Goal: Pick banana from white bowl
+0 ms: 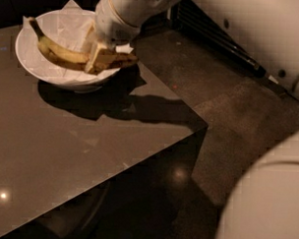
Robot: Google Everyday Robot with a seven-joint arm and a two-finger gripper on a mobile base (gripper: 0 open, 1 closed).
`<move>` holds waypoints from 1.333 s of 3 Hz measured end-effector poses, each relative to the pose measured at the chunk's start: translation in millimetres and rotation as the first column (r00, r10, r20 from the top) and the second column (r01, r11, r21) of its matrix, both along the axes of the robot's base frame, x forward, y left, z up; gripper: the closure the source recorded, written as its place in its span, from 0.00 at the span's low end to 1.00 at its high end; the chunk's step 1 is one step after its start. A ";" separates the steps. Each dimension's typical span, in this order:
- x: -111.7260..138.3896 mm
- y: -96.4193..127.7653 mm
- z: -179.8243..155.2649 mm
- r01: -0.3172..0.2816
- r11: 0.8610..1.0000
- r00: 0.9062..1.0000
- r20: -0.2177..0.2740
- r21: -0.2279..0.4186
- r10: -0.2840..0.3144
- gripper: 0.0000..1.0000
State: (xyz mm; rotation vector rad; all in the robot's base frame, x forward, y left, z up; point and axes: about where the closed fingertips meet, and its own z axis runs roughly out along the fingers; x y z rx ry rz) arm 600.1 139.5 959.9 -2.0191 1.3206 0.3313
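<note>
The banana [61, 53], yellow with dark streaks, is held over the white bowl [23, 52] at the table's far left. Its stem points to the upper left and its dark tip reaches over the bowl's right rim. My gripper [100, 59] comes down from the top over the right half of the bowl. Its pale fingers [96, 54] are closed on the banana near its right end. The banana is lifted clear of the crumpled white paper [69, 25].
The bowl stands on a glossy brown table [65, 148] whose corner juts out at mid-right. Dark speckled floor [228, 104] lies beyond it. A large white arm segment [269, 204] fills the lower right, and another white arm part crosses the upper right.
</note>
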 end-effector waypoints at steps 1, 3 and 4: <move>-37.6 -9.4 -20.8 0.051 0.998 0.996 -0.072 0.025 -0.049 1.00; -71.6 -21.1 -41.9 0.086 0.996 0.985 -0.148 -0.001 -0.085 1.00; -94.1 -29.5 -47.9 0.111 0.994 0.974 -0.196 -0.023 -0.113 1.00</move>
